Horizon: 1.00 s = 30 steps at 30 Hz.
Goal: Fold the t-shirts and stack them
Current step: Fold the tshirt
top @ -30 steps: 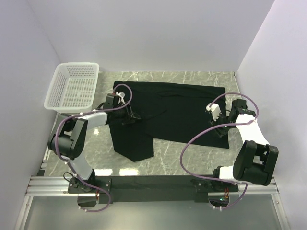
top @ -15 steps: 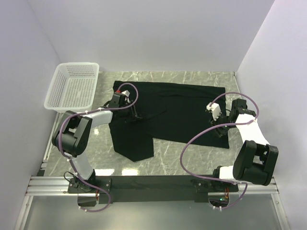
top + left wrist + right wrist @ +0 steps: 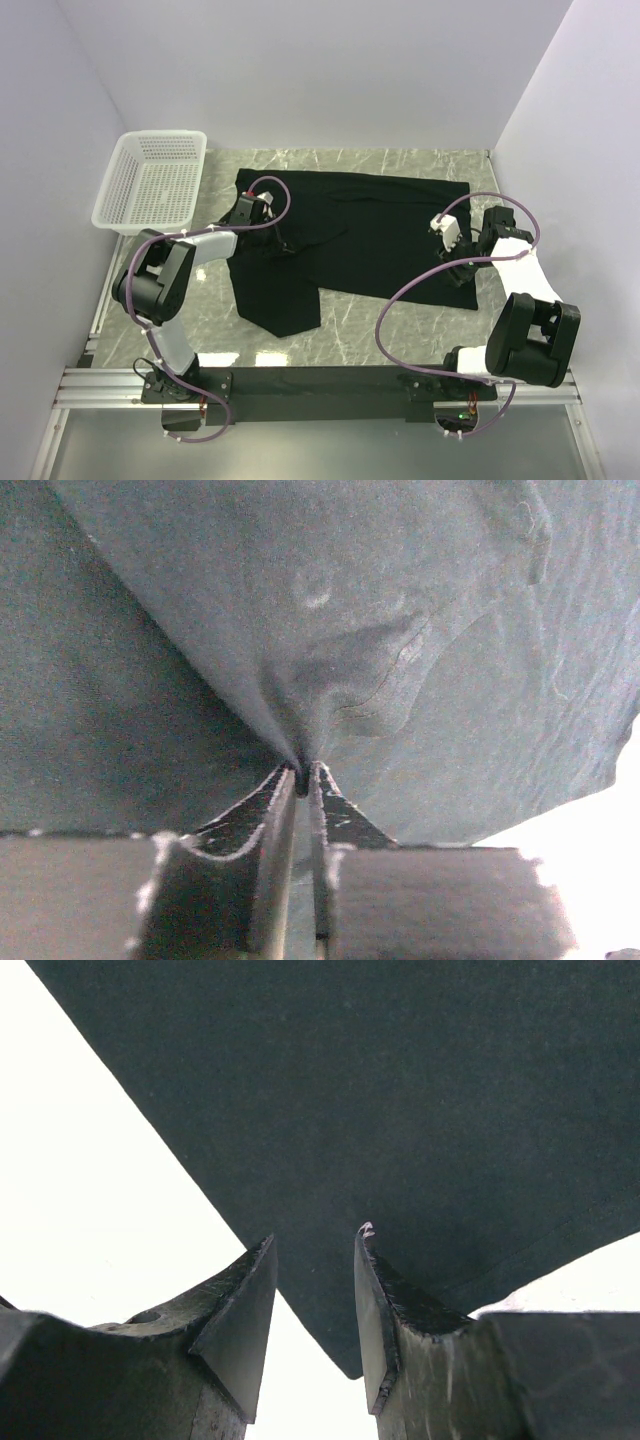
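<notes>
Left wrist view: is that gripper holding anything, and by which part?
Yes. The left gripper pinches the black t-shirt by a small bunched-up fold drawn in between its fingertips, within the cloth rather than at a hem.

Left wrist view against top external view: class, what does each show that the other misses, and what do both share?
Only the left wrist view shows the left gripper shut on a bunched fold of the t-shirt, creases spreading from it. Only the top external view shows the basket, the right gripper at the t-shirt's right edge, and the table. Both show the black t-shirt and the left gripper on it.
</notes>
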Tool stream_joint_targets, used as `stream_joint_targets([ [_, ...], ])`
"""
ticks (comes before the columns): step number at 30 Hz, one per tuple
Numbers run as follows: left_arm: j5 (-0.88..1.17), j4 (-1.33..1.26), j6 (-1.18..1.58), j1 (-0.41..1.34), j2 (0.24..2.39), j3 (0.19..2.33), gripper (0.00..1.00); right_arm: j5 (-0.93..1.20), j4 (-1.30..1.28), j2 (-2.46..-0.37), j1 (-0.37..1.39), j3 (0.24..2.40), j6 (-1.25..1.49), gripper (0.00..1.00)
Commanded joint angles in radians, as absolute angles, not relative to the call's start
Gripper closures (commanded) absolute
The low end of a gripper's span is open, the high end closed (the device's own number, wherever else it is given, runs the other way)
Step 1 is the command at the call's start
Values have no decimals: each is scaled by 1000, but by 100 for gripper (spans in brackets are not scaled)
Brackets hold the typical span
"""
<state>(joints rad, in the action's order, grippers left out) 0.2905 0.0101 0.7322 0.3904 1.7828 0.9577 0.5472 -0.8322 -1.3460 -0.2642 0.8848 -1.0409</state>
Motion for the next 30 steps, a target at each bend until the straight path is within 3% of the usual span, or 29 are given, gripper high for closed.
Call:
stream_joint_targets([
  [1,314,-3,759,396,1735,963,88,568,-824,-1332,-259,920,-1043,56],
  [2,313,-3,762,396,1736,963,96,566,-825,-1330,-259,920,-1045,56],
  [4,311,26,765,396,1733,969,99,566,-827,-1330,-259,919,-1045,56],
  [18,394,172,739,362,1716,1029,99,571,-815,-1327,-259,904,-1040,56],
  [19,405,193,733,361,1726,1041,98,572,-813,-1327,-259,904,-1040,56],
  [24,385,247,707,360,1752,1054,64,569,-810,-1328,-259,910,-1037,56],
  [30,194,284,641,353,1573,1037,54,554,-814,-1316,-259,907,-1072,56],
])
